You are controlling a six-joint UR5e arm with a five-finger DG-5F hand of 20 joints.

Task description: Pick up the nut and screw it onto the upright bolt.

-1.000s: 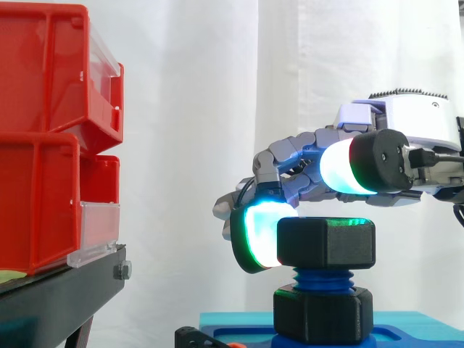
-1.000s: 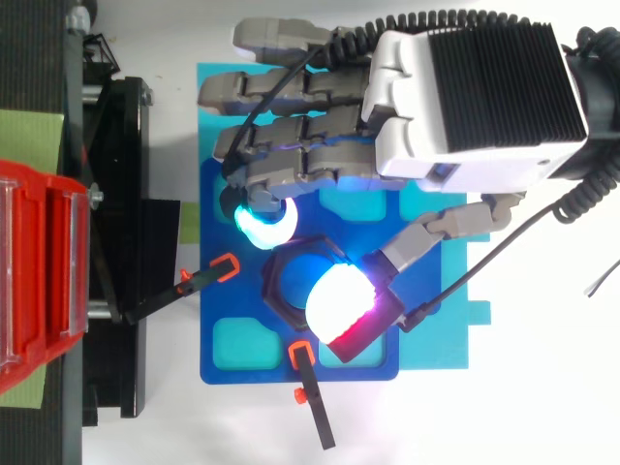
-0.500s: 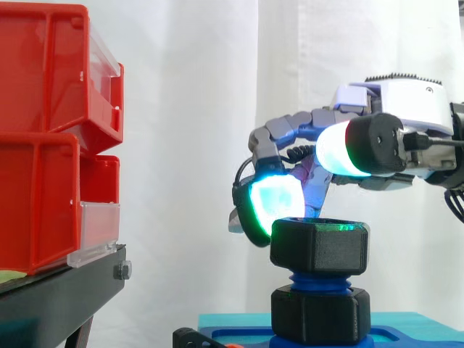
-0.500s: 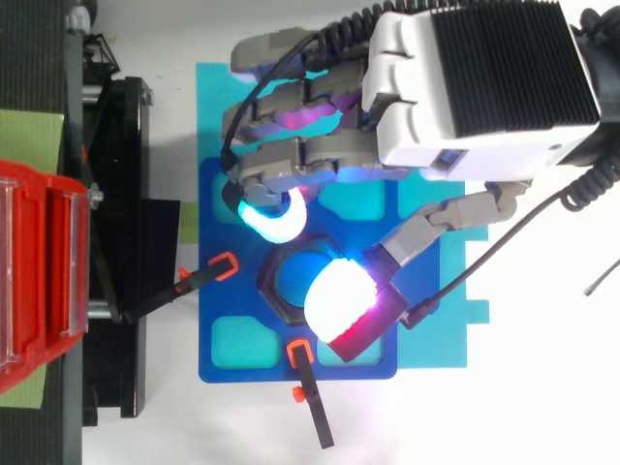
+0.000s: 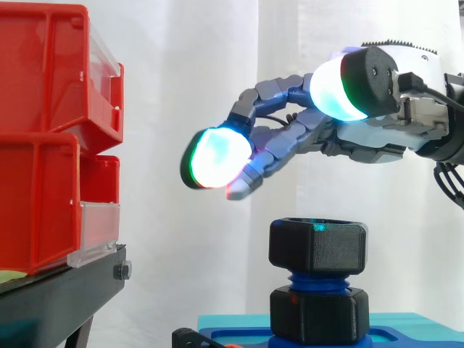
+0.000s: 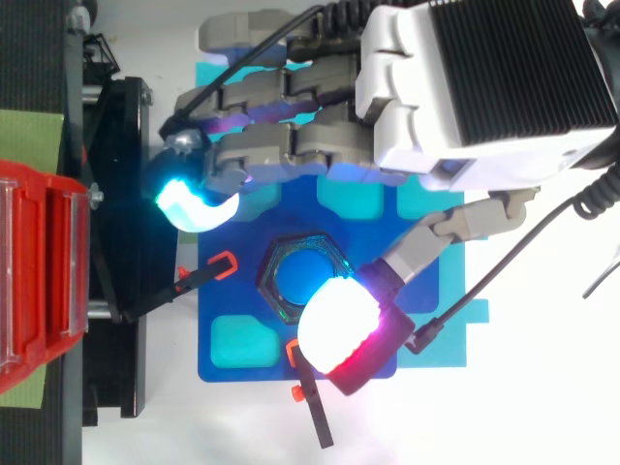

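The hand (image 5: 391,138) is hovering above the nut (image 5: 317,245) with clear curtain showing between them; its fingers (image 5: 215,157) are reaching out nearly straight toward the red bins (image 5: 43,130), spread well away from the thumb (image 5: 333,87), and nothing is sitting in its grasp.

The nut is riding on the upright bolt (image 5: 317,279), well up from the tabletop; a few blue threads are showing between it and the black collar (image 5: 319,315) beneath, which is sitting on the blue plate (image 6: 228,302). By that gap, I am judging the nut to be started on the thread and not yet run down.

The relation that is mattering most: the nut is lying straight below the hand, and the bolt's long axis is running vertically up into the space between thumb and fingers. From above, the thumb's pad (image 6: 334,320) is hanging over the nut's near-right edge (image 6: 273,283), while the fingers' glowing tip (image 6: 189,205) is pointing past the nut's far-left side, toward the black stand (image 5: 58,290); so the nut is lying between the two, nearer the thumb.

Any fresh grip is probably calling for a straight descent along that axis, with the fingers curling in from opposite flats; coming down off-centre is risking a push on the nut rather than a turn.
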